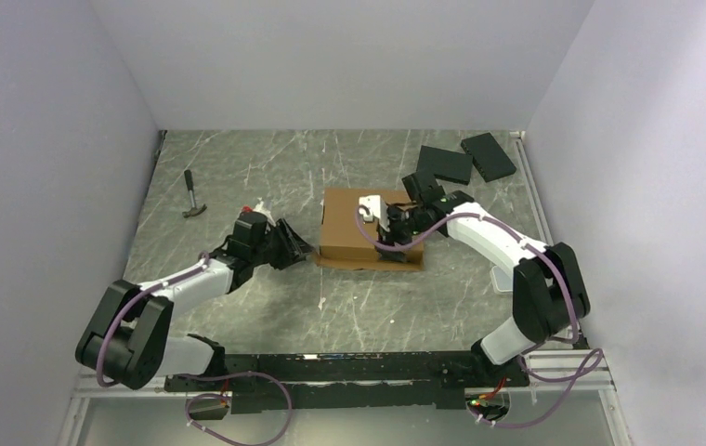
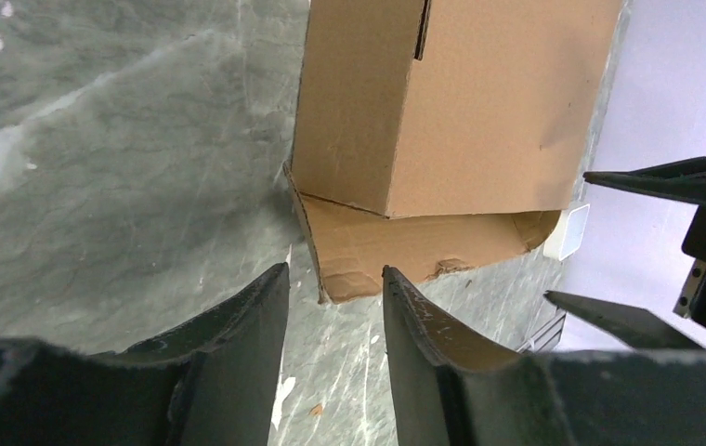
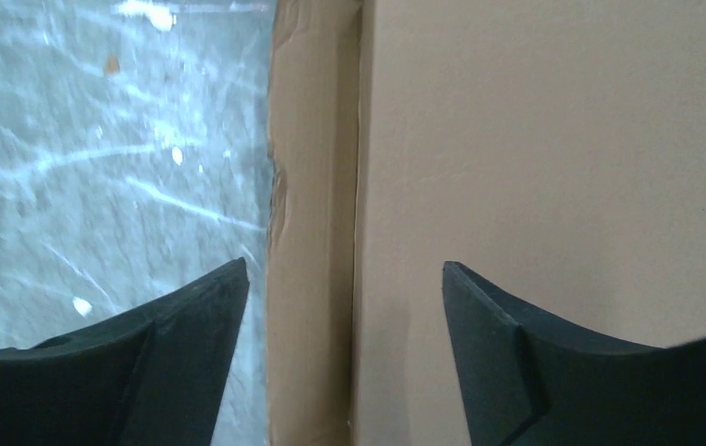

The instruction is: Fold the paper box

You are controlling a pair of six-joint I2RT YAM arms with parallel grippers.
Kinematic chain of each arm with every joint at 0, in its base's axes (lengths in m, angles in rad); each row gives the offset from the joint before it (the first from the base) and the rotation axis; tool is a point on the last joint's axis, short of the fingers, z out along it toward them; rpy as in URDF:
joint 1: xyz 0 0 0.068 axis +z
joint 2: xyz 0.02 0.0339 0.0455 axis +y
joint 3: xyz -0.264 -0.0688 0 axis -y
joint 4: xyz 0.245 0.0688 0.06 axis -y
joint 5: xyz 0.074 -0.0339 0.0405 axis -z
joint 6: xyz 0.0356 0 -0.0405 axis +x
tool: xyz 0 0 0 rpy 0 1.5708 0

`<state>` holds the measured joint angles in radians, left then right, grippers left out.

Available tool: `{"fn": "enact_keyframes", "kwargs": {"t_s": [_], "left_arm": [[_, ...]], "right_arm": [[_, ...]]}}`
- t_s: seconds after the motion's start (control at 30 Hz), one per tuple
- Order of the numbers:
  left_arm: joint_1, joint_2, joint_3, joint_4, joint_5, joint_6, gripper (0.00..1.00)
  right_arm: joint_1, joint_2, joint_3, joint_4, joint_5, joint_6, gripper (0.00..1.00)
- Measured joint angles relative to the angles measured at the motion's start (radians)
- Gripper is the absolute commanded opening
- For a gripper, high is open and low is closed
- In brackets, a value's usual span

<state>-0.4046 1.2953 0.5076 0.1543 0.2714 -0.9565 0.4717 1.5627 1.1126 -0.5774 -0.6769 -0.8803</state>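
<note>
The paper box (image 1: 347,228) is brown cardboard and sits closed-looking at the table's middle. A flat flap (image 1: 368,264) sticks out along its near side. In the left wrist view the box (image 2: 461,102) stands ahead with the flap (image 2: 405,243) lying on the table. My left gripper (image 1: 304,249) is open and empty, its tips (image 2: 335,269) just short of the flap's corner. My right gripper (image 1: 388,232) is open above the box's right part. In the right wrist view it (image 3: 345,264) straddles the box top (image 3: 554,149) and a narrow flap edge (image 3: 312,186) without gripping.
A hammer (image 1: 193,197) lies at the far left. Two black flat slabs (image 1: 445,163) (image 1: 489,155) lie at the far right behind the box. White walls close in the table on three sides.
</note>
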Motion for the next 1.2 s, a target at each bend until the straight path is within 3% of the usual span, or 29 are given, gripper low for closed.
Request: {"fn": "enact_keyframes", "kwargs": {"t_s": [0.1, 0.17, 0.23, 0.37, 0.73, 1.2], "left_arm": [[-0.017, 0.026, 0.016, 0.003, -0.009, -0.005, 0.42], [-0.027, 0.042, 0.023, 0.001, -0.017, -0.007, 0.35], [-0.036, 0.056, 0.028, -0.002, -0.028, -0.008, 0.34], [-0.048, 0.086, 0.045, -0.011, -0.051, -0.006, 0.34], [-0.089, 0.147, 0.089, -0.026, -0.113, 0.013, 0.16], [-0.127, 0.149, 0.131, -0.130, -0.219, 0.034, 0.22]], "right_arm": [[-0.002, -0.051, -0.075, 0.008, 0.022, -0.087, 0.92], [-0.004, -0.094, -0.127, 0.015, 0.031, -0.128, 0.91], [-0.006, -0.123, -0.152, 0.023, 0.042, -0.148, 0.89], [-0.008, -0.121, -0.153, 0.076, 0.062, -0.132, 0.85], [-0.007, -0.059, -0.140, 0.146, 0.078, -0.029, 0.80], [0.055, -0.015, -0.095, 0.200, 0.133, 0.083, 0.74]]}}
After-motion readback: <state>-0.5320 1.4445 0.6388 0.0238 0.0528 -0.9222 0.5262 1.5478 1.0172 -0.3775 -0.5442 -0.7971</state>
